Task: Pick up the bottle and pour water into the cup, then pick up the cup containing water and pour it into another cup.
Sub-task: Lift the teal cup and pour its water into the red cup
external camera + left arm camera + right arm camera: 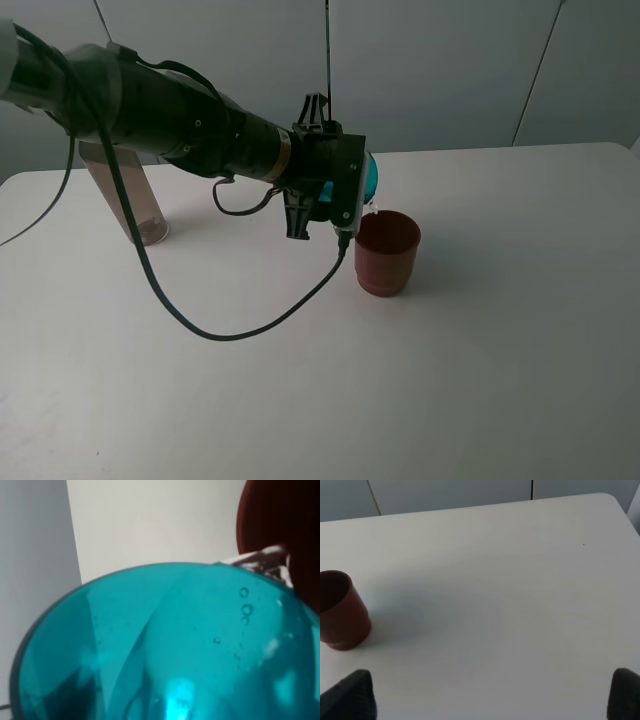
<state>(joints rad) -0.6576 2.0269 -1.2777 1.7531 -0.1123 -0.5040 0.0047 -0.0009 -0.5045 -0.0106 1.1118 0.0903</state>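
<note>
White table (500, 350): the left arm (180, 110) reaches across it and tips a teal cup (371, 178) over a red cup (388, 255).
The bottle (145, 215) stands at the table's far-left side, well apart from both cups, its top hidden behind the arm. The red cup stands upright near the middle. The left gripper (350, 200) is clamped narrowly on the teal cup, holding it tilted just above the red cup's rim, and a thin stream of water (260, 560) runs from its lip. The right gripper (487, 695) hangs over bare table, fingers spread wide, holding nothing.
</note>
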